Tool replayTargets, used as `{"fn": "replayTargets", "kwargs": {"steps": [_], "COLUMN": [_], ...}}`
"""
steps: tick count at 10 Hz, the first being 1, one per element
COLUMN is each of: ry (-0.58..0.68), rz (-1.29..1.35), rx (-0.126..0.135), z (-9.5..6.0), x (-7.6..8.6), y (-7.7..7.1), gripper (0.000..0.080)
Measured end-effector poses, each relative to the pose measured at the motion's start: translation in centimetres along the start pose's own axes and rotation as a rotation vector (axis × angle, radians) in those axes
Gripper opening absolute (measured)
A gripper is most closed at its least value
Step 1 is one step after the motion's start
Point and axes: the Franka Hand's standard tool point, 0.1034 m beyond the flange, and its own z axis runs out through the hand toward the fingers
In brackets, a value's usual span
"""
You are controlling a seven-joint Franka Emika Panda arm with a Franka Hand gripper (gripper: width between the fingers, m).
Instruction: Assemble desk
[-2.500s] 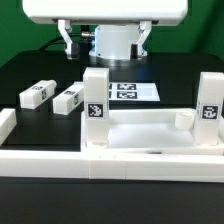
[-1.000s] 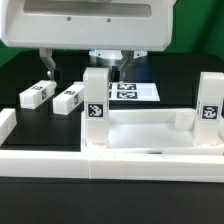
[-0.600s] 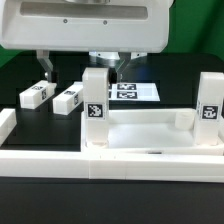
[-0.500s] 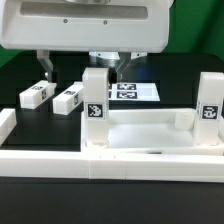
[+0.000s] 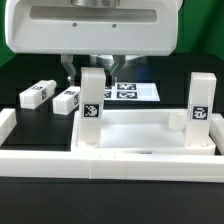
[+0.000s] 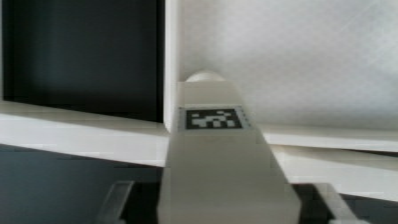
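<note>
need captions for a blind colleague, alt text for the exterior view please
A robot's tool straddles the top of an upright leg on a white tray-like desktop; a second leg stands at the exterior view's right. Two loose legs lie on the black table beyond, near the marker board.

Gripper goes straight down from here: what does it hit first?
Most likely the upright leg directly under the gripper. The leg's top would meet the palm, though depth is unclear.
</note>
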Motion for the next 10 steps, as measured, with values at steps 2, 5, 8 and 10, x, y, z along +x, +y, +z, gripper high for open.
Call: {"fn": "replayTargets", "kwargs": {"steps": [2,5,8,10], "ry": [0.0,0.0,0.0,0.001], "rz": [0.017,0.172,0.368,0.558], "rx": [0.0,0.001,0.002,0.021], "z": [0.0,0.0,0.01,0.08], "x": [0.0,0.01,0.03,0.0], "y": [0.0,-0.04,-0.13,-0.14], "gripper": [0.0292,0.0292,0.0292,0.0292]}}
